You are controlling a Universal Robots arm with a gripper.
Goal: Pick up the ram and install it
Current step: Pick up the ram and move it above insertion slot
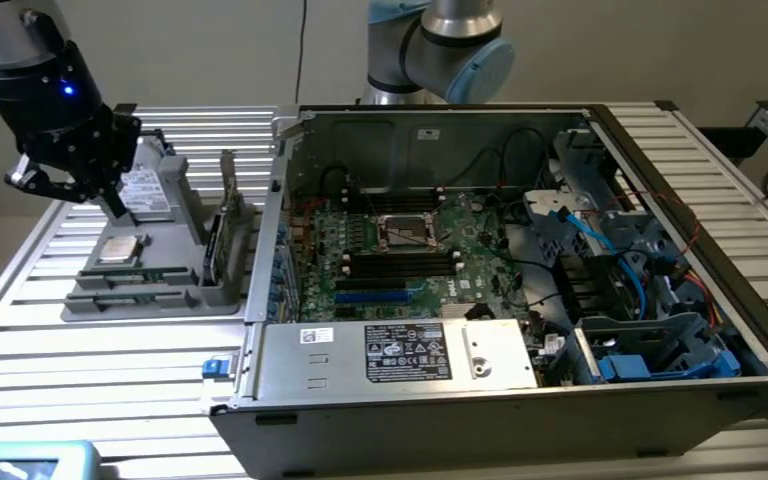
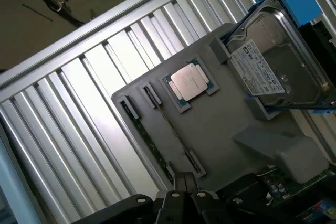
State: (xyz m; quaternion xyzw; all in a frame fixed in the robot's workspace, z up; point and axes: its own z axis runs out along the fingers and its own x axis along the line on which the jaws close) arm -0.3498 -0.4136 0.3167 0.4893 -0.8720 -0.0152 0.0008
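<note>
Gripper hovers above the grey parts tray, fingers pinched shut on nothing, ram lying edge-up in the tray's slot; best bet: open up, centre on the stick, descend squarely

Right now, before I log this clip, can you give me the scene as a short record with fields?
claw: shut, empty, hanging above the tray
ram sticks: two, on edge in slots of the tray, not picked up
other parts on tray: processor, hard drive
case: open, motherboard exposed, on the exterior view's right of the tray
</note>
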